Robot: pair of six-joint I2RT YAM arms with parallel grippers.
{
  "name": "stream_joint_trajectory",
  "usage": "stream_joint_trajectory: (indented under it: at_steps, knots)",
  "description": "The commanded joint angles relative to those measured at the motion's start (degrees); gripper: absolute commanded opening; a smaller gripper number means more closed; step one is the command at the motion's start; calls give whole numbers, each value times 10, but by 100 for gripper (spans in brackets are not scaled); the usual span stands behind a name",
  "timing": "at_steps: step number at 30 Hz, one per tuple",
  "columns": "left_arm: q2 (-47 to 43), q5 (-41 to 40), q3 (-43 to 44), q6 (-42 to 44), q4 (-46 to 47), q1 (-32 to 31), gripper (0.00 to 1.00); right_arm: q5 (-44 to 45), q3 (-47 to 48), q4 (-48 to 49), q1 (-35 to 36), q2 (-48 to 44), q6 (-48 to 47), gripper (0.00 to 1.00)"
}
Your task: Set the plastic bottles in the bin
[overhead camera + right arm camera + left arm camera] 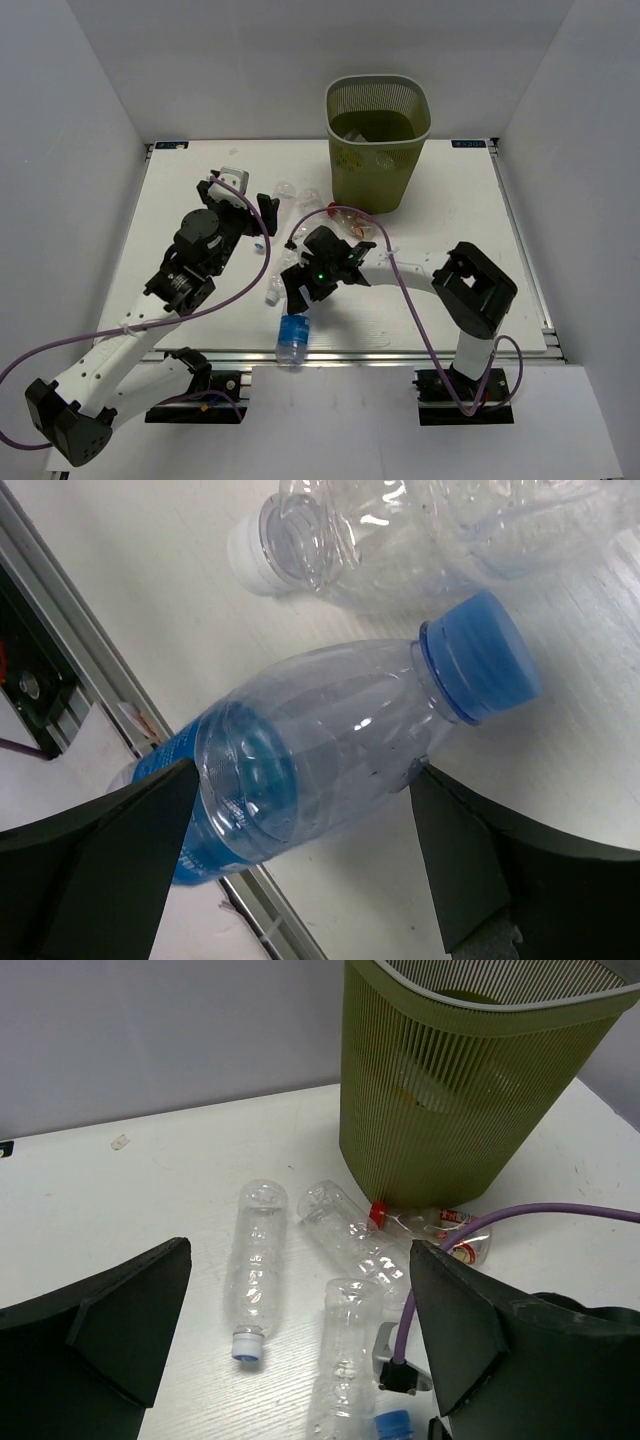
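The olive-green mesh bin stands at the back of the table; it also fills the upper right of the left wrist view. Several clear bottles lie in front of it, one red-capped, one blue-capped. My left gripper is open and empty above them. A blue-capped, blue-labelled bottle lies at the table's front edge. My right gripper is open, its fingers on either side of that bottle.
A crushed red-labelled bottle lies against the bin's foot. A white-capped clear bottle lies just beyond the blue one. The aluminium front rail runs right beside it. A purple cable crosses the left wrist view.
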Motion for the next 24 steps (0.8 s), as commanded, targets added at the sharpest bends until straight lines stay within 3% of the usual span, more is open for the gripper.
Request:
stream_joint_trajectory:
  at_steps: [1,8,12,18,22,24]
  knots:
    - [-12,8,3,-4,1,2,100,29,24,-12,12,32,18,91]
    - [-7,3,3,2,1,2,100,85,60,-41,36,81,-6,91]
    - [-7,3,3,2,1,2,100,201,62,-50,48,90,-28,91]
    - [-1,-3,-2,2,1,2,100,288,18,-44,49,62,-112,91]
    - [30,-28,5,-4,-21,2,100,328,-26,-48,52,49,-162,77]
    - [56,-34,14,-11,-35,2,98,323,-37,-49,52,41,-177,57]
